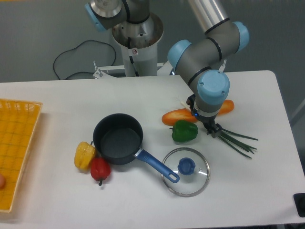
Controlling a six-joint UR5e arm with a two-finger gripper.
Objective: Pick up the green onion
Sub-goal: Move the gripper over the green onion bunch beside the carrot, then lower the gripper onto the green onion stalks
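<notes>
One green onion (238, 140) is lying lengthwise toward the surface's (57, 105) right edge, stalks fanning rightward; gripper (213, 130) is hovering over its middle, opening unclear.

The arm's wrist covers the gripper (213, 128), so its jaws cannot be read, and hides the middle of the green onion (237, 141) and perhaps the carrot's (180, 116) middle. The yellow basket (14, 143) runs off the left edge.

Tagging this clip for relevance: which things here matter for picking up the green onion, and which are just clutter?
Job: green onion; gripper over its middle.

Clutter: green bell pepper, carrot, saucepan, glass lid, yellow pepper, red pepper, yellow basket.
</notes>
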